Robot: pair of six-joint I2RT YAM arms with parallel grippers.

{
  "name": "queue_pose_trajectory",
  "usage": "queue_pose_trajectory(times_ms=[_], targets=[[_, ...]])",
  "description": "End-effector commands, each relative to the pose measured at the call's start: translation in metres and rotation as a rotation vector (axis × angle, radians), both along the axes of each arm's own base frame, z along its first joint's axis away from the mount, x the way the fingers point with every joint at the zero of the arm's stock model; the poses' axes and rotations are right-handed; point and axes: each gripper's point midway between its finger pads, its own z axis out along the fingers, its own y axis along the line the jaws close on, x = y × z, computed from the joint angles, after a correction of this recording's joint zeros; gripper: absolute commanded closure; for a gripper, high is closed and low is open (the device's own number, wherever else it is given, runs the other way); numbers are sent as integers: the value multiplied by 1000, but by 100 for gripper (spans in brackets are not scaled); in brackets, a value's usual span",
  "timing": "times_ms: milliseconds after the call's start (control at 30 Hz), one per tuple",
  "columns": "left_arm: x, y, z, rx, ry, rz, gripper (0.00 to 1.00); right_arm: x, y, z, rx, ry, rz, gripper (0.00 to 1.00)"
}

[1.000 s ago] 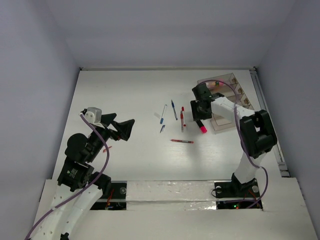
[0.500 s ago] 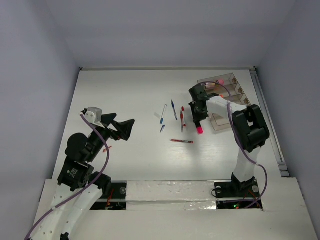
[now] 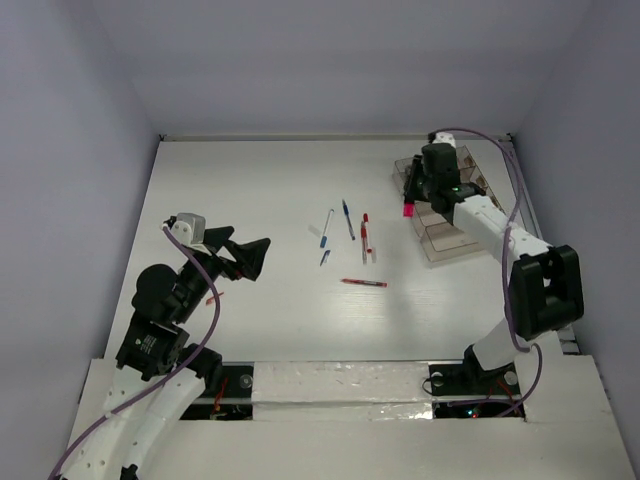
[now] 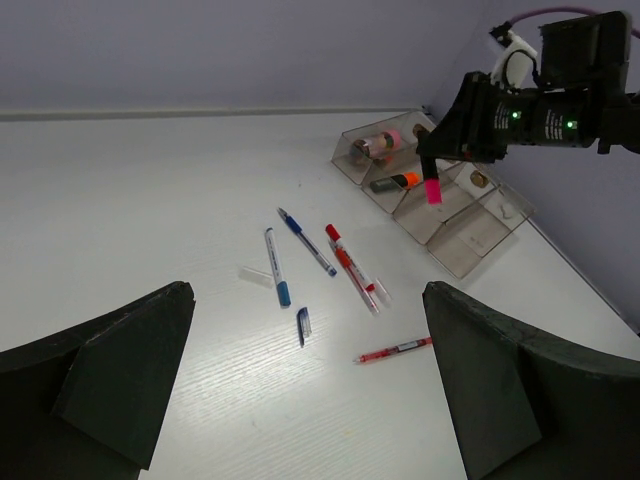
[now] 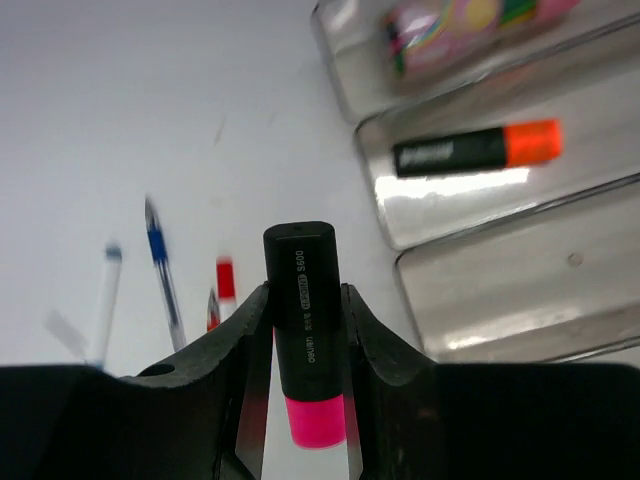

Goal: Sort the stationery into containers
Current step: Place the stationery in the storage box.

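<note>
My right gripper [image 5: 305, 345] is shut on a pink highlighter [image 5: 304, 300] with a black body and a pink cap, held upright with the cap down. It hangs in the air at the left edge of the clear organiser [image 3: 447, 248], toward its far end. The highlighter [image 4: 432, 189] also shows from the left wrist. One compartment holds an orange-capped highlighter [image 5: 470, 150], and the one beyond it holds a pink cylinder [image 5: 455, 22]. Two blue pens [image 3: 347, 218] [image 3: 326, 228] and three red pens [image 3: 364, 238] [image 3: 364, 283] lie mid-table. My left gripper [image 3: 246, 256] hovers open at the left, holding nothing.
A small blue pen cap [image 4: 302, 326] and a clear cap [image 4: 254, 275] lie by the pens. The table's right edge rail [image 3: 535, 235] runs just past the organiser. White walls close the back and sides.
The right gripper closed on the pink highlighter lying on the table, lifted it and carried it back and right to the organiser's left edge. The left arm stayed still.
</note>
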Motion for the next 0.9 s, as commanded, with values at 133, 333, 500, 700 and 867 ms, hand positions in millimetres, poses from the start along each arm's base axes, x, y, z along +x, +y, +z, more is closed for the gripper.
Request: queue_pose_trajectory(times_ms=[133,333,500,700,867], targets=[[-2,0,26,-23,-64,-5,1,56,-68,41,263,-308,-397,100],[-2,0,27,-25,-67,-3,1,62,-107,35,341,-417,-656,100],[-2,0,26,-24,-64,-3,1,66,-125,27,372,-451,-787,100],[-1,-1,25,-22,-60,-7,1,74,-130,13,385,-429,-832,97],[0,-2,25,-20,-57,-8,1,74,-132,1,417,-424,-852,90]])
